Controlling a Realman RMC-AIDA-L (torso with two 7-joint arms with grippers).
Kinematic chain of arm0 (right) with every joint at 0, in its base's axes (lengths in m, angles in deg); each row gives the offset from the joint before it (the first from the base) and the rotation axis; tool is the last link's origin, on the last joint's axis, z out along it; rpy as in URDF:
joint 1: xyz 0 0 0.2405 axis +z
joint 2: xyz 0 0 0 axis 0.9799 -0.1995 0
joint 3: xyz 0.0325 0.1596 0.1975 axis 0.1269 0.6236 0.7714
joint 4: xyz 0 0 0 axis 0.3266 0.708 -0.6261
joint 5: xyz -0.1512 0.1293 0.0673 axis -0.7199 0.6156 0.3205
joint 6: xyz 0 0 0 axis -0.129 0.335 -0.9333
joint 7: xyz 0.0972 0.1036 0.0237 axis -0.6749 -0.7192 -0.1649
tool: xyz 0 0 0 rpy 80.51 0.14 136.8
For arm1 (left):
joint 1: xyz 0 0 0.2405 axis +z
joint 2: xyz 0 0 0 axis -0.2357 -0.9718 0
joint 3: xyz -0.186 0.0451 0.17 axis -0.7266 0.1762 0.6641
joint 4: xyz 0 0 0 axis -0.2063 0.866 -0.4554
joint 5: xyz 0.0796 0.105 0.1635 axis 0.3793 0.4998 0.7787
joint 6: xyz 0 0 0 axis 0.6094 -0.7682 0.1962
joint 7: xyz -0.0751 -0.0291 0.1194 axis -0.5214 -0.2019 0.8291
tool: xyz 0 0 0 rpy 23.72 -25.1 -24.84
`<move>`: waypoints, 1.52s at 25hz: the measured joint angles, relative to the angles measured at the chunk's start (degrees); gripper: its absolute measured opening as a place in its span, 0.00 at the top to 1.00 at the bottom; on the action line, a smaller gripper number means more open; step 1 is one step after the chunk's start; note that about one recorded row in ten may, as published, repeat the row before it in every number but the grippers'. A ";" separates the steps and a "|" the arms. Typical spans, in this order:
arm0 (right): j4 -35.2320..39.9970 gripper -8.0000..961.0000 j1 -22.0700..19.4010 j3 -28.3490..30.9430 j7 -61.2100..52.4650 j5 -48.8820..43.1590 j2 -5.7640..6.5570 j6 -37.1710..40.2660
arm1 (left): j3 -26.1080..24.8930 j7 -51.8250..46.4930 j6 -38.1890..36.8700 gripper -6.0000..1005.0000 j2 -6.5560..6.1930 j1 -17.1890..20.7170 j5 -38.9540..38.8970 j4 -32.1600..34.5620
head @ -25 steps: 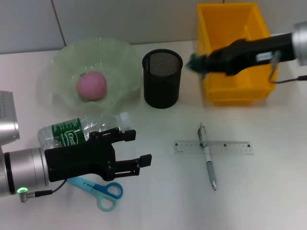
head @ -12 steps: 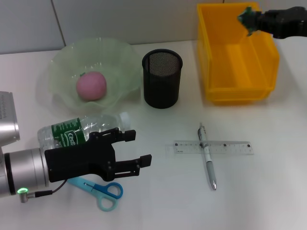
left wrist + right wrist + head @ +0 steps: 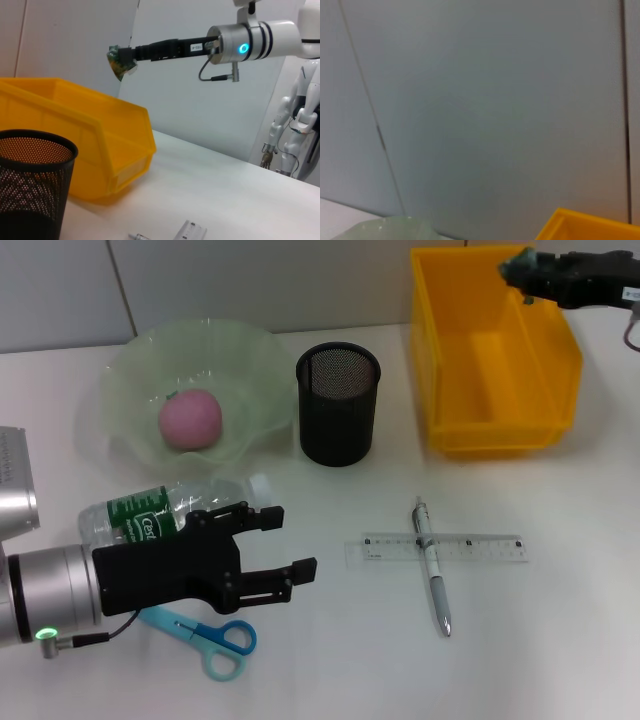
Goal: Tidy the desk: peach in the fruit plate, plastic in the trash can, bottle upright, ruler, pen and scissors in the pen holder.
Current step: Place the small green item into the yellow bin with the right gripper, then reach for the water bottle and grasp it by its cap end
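A white desk [image 3: 560, 640] stands against a grey panelled wall. The right gripper [image 3: 520, 270], cut off by the frame, pinches crumpled plastic [image 3: 117, 61] above the yellow bin's [image 3: 490, 430] far rim. The left gripper [image 3: 285, 545] hovers wide apart, hiding part of the lying bottle [image 3: 140, 515] and scissors [image 3: 215, 640].

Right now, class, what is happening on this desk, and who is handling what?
The right pincer holds a green plastic scrap above the far edge of the yellow bin, not yet released. The left pincer hovers open over the lying bottle and the scissors. The peach sits in the plate. The pen lies across the ruler, outside the holder.
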 joint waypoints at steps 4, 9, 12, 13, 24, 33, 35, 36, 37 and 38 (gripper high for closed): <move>-1.43 0.53 0.96 0.02 0.25 0.22 0.03 -2.43 | -0.08 -0.01 -0.09 0.20 0.00 0.00 -0.04 0.00; -1.41 0.39 1.28 -0.04 0.27 0.32 -0.05 -3.11 | -0.09 -0.09 -0.23 0.20 0.00 -0.08 -0.10 0.00; -1.06 0.31 1.25 -0.02 0.28 0.62 -0.16 -3.19 | -0.15 -0.09 -0.25 0.20 0.00 0.02 -0.17 0.00; -0.91 0.29 1.13 0.05 0.28 0.95 -0.22 -3.17 | -0.16 -0.08 -0.27 0.20 0.00 0.04 -0.20 0.00; -0.38 0.19 -1.57 0.53 0.43 8.84 -0.60 1.58 | -0.19 -0.04 -0.90 0.20 -0.12 -0.06 -0.75 0.48; -1.11 0.19 -8.42 0.64 2.30 21.07 0.66 20.95 | -0.95 -0.01 -1.10 0.20 -0.20 -0.19 -0.76 0.62; -1.21 0.19 -9.60 0.53 2.62 21.09 0.87 24.45 | -1.28 0.00 -1.19 0.20 -0.23 -0.19 -0.76 0.62; -1.46 0.19 -10.54 0.22 3.08 20.13 1.26 27.33 | -1.80 -0.10 -1.39 0.20 -0.26 -0.22 -0.76 0.62; -1.46 0.19 -10.54 0.22 3.08 20.13 1.26 27.33 | -1.80 -0.14 -1.39 0.20 -0.28 -0.25 -0.76 0.62; -1.62 0.19 -10.96 0.12 3.58 19.10 1.59 29.12 | -1.81 -0.24 -1.39 0.20 -0.30 -0.30 -0.76 0.62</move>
